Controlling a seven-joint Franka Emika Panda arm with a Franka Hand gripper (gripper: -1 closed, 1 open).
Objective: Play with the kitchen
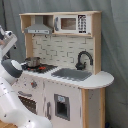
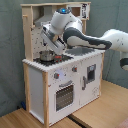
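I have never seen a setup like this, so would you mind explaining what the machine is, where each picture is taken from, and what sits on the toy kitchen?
The white jointed machine is a single robot arm, and it is reaching over a child's play kitchen of white panels and pale wood. Both pictures come from cameras standing off the arm, looking at the kitchen from different sides. In the first exterior view you see the grey hood, a toy microwave, the black faucet and the sink. A small metal pot stands on the hob, and below is the oven door. In the second exterior view the arm's gripper is down by the pot. It is open and not holding anything.
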